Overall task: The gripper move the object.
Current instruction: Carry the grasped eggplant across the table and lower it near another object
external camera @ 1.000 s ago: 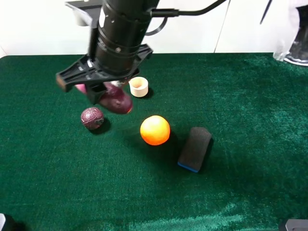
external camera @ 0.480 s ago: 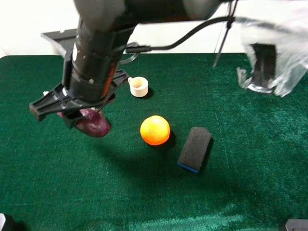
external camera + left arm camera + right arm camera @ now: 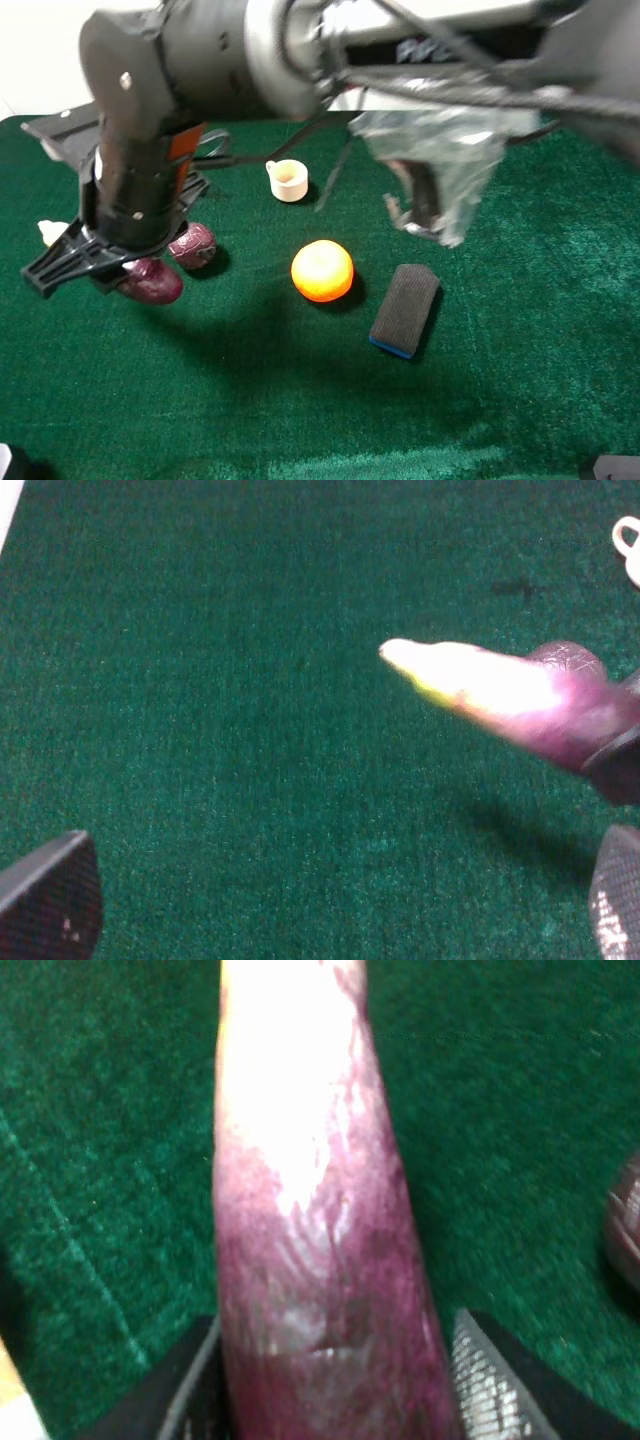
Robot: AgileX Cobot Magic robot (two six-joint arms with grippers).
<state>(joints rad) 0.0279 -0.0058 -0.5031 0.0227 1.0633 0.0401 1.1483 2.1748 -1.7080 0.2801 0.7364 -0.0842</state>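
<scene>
High view, right claw [image 3: 125,272] reaching across to the left side, clamped on the eggplant [image 3: 152,283], just beside a maroon ball [image 3: 192,245], over green cloth [image 3: 500,400], left wrist view, left claw [image 3: 330,910] spread wide, right wrist view, eggplant pinched between both fingers.

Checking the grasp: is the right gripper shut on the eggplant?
Shut. Right wrist view: fingers of the right gripper press both sides of the eggplant.

The right arm [image 3: 150,140] is a thick black tube with a shiny grey part, several small screws [image 3: 125,78] and thin black cables [image 3: 235,160]. Its tool [image 3: 115,268] is black.
</scene>
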